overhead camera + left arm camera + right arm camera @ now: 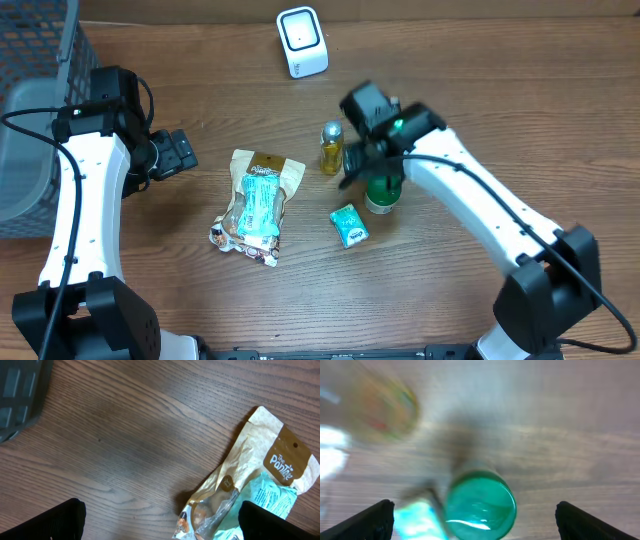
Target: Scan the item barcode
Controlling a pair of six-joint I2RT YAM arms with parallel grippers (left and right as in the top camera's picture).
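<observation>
Hovering over the green-capped bottle right of the frame's centre, the right gripper has its jaws spread wide and grips nothing. In the blurred right wrist view, its dark fingers sit in the lower corners. The bottle's round top lies between them, touching neither. A small yellow bottle stands just left of the green one, and a teal packet lies just below and left of it. The white scanner stands well apart at the top centre. At the left, the left gripper is also fully open and empty, near the snack bag lying flat on the wooden table. A grey basket fills the upper left.
</observation>
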